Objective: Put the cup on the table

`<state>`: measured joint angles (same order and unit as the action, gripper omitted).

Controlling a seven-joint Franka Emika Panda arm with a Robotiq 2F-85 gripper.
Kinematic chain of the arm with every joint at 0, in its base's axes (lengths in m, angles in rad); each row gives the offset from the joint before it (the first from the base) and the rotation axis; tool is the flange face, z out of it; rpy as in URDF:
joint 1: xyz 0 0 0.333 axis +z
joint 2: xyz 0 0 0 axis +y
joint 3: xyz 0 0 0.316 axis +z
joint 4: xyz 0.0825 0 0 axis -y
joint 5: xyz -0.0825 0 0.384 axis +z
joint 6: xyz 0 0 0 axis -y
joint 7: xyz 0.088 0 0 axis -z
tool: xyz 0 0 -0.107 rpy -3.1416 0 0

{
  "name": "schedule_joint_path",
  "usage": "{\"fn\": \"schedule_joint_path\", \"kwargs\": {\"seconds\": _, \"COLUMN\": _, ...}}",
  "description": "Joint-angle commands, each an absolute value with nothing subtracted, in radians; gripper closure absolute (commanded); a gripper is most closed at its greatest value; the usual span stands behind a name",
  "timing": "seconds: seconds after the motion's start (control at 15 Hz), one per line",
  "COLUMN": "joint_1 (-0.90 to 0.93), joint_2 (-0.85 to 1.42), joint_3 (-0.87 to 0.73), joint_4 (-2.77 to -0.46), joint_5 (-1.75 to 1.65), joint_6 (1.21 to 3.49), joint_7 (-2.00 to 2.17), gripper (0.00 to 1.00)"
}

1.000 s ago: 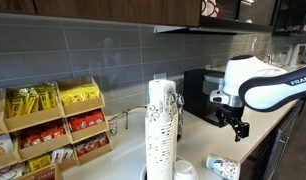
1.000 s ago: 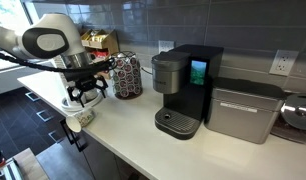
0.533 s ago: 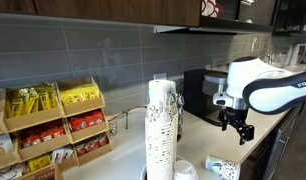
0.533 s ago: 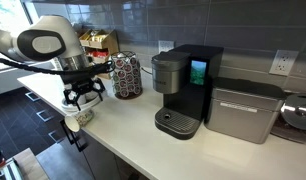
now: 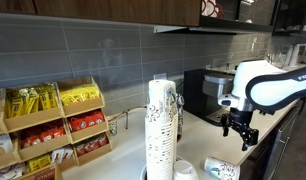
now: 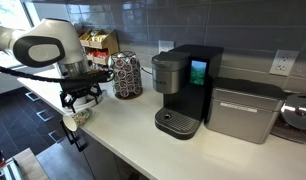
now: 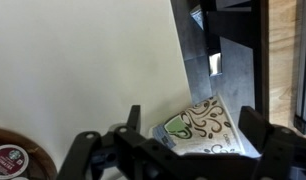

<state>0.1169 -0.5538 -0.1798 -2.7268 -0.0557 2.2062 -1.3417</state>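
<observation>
Presently the pincer (image 5: 240, 131) stands open, jaws wide apart and pointing down, with nothing between them. It hangs over the near end of the tabletop (image 6: 125, 130) without touching it. In the wrist view both dark fingers (image 7: 276, 150) frame the lower part of the picture, and the cup (image 7: 204, 124) shows in the gap between them, lower down and clear of both.

The cup appears to lie on its side on the tabletop, patterned wall uppermost, close to the front edge (which part of it meets the surface cannot be made out). In both exterior views it sits just below the pincer, apart from it.

A round pod (image 7: 7, 161) with a red label sits in the pod carousel, off to one side of the pincer. The white arm (image 6: 43, 45) reaches in above the tabletop end.

Further along the tabletop:
- a tall stack of cups (image 5: 161, 125), upright, printed like the single cup;
- a wooden rack (image 5: 53, 125) of snack packets against the tiled wall;
- a pod carousel (image 6: 125, 75), beside a black coffee maker (image 6: 183, 88).
</observation>
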Motion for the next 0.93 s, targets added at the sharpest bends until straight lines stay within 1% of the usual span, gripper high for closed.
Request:
{"fn": "schedule_joint_path", "kwargs": {"seconds": 0.0, "joint_1": 0.144, "joint_2": -0.601, "joint_3": -0.223, "joint_4": -2.774, "joint_5": 0.045, "joint_6": 2.189, "joint_7": -1.447, "gripper": 0.00}}
{"fn": "schedule_joint_path", "kwargs": {"seconds": 0.47, "joint_1": 0.167, "joint_2": -0.556, "joint_3": -0.229, "joint_4": -2.749, "joint_5": 0.176, "joint_6": 2.212, "joint_7": -1.543, "gripper": 0.00}}
{"fn": "schedule_joint_path", "kwargs": {"seconds": 0.53, "joint_1": 0.140, "joint_2": -0.567, "joint_3": -0.196, "joint_4": -2.749, "joint_5": 0.143, "joint_6": 2.201, "joint_7": -1.501, "gripper": 0.00}}
{"fn": "schedule_joint_path", "kwargs": {"seconds": 0.87, "joint_1": 0.138, "joint_2": -0.567, "joint_3": -0.192, "joint_4": -2.747, "joint_5": 0.146, "joint_6": 2.201, "joint_7": -1.501, "gripper": 0.00}}
